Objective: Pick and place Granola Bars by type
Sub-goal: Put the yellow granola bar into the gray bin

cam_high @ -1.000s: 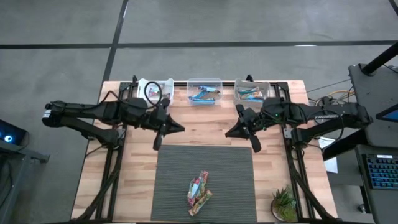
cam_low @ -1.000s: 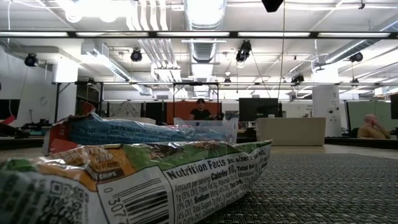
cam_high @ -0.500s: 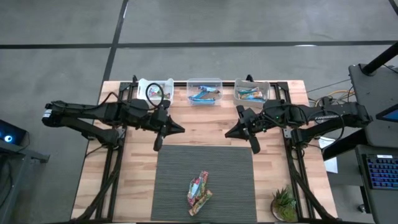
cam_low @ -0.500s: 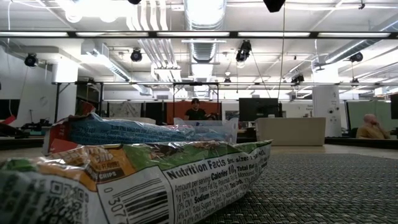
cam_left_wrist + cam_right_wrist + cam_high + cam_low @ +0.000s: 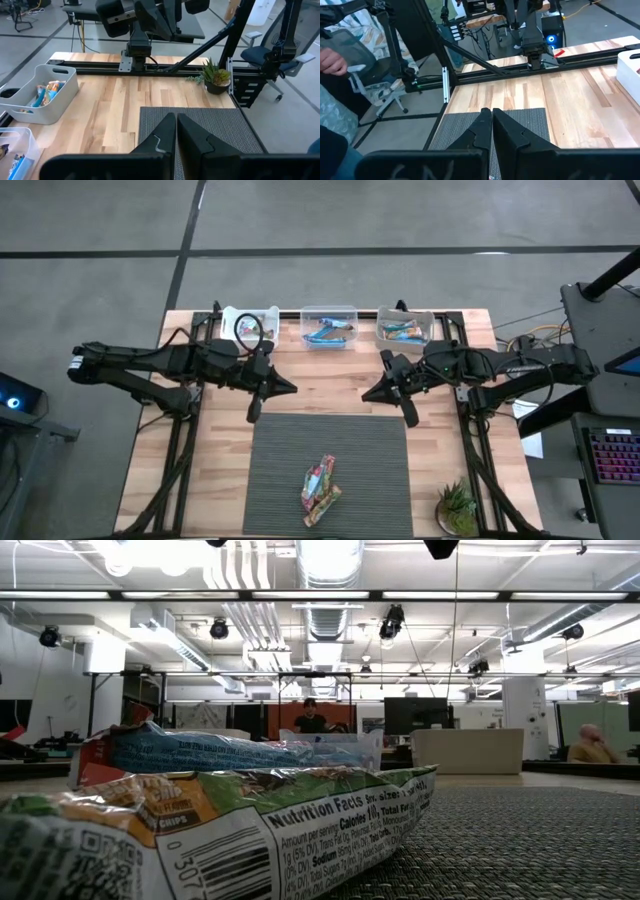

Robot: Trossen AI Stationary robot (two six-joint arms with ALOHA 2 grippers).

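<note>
Both tools (left point(image 5: 291, 387), right point(image 5: 366, 394)) hover closed.

Three small bins point(image 5: 328, 326) stand in a row along the table's far edge. One grey mat point(image 5: 290, 450) lies on the wood, with one potted plant point(image 5: 457, 507) at its corner. Two granola bars point(image 5: 320, 488) lie heaped on the mat; those inside the bins are too small to count.
</note>
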